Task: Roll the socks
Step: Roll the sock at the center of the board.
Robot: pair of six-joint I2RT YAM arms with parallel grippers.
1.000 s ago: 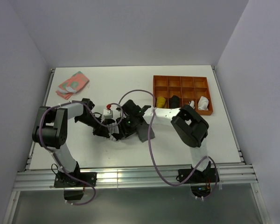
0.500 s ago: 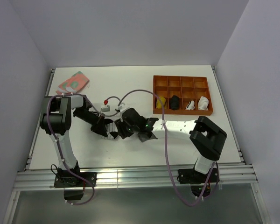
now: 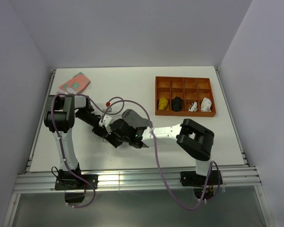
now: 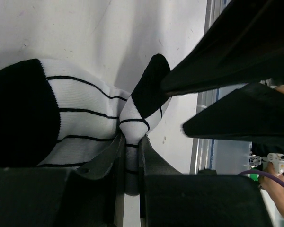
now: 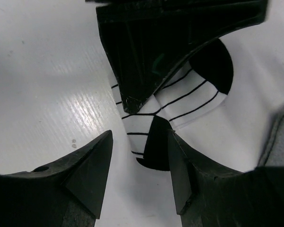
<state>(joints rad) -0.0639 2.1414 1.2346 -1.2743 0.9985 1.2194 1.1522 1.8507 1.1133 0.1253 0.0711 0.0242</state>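
Observation:
The white sock with thin black stripes [image 4: 80,111] lies bunched on the white table. My left gripper [image 4: 129,138] is shut on a fold of it, beside a black patch [image 4: 149,85]. In the top view the left gripper [image 3: 105,132] and the right gripper [image 3: 117,138] meet nose to nose over the sock, which they mostly cover. My right gripper [image 5: 139,137] is open, its fingers standing on either side of the sock's black patch [image 5: 156,144] without touching it. The left gripper's dark fingers [image 5: 142,61] show just beyond. The grey sock lies just behind the right gripper.
An orange compartment tray [image 3: 183,79] stands at the back right, holding a yellow bundle [image 3: 164,103], a black bundle [image 3: 177,102] and white pieces [image 3: 206,104]. A pink-and-green cloth [image 3: 74,83] lies at the back left. A small block with a red knob [image 3: 108,103] sits behind the grippers.
The right arm has swung left and brought its gripper, opening wider, up against the left gripper over the striped sock. The left gripper has kept its pinch and shifted a little.

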